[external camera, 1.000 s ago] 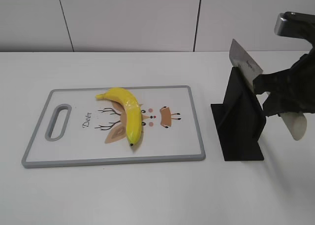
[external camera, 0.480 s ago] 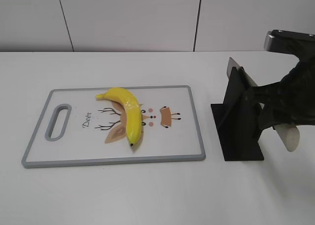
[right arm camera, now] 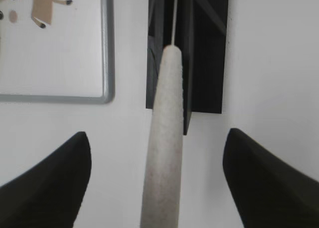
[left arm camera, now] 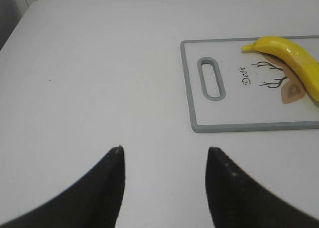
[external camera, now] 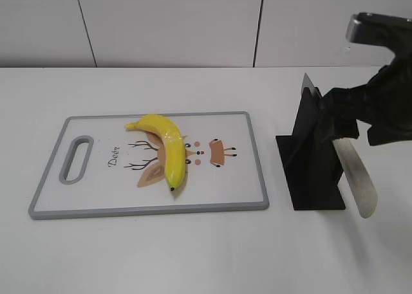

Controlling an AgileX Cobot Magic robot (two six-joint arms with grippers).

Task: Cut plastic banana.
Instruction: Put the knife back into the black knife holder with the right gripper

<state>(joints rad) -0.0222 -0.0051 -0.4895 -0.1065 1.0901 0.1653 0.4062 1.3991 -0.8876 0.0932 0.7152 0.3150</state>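
The plastic banana (external camera: 168,149) lies whole on the grey-rimmed cutting board (external camera: 96,207), its dark tip toward the front; it also shows in the left wrist view (left arm camera: 294,56). A knife sits blade-first in the black stand (external camera: 309,159), and its pale handle (external camera: 356,178) slopes down to the right. My right gripper (external camera: 347,123) hangs over the handle. In the right wrist view its jaws (right arm camera: 157,134) are spread wide on either side of the handle (right arm camera: 167,153) without touching it. My left gripper (left arm camera: 164,150) is open and empty over bare table, left of the board (left arm camera: 234,127).
The board has a handle slot (external camera: 76,159) at its left end and a deer drawing under the banana. The stand's flat base (external camera: 318,201) lies just right of the board. A white wall runs behind the table.
The knife blade, raised above the stand a second ago, has slid down into it. The handle now slopes down free, and my right gripper sits higher above it.
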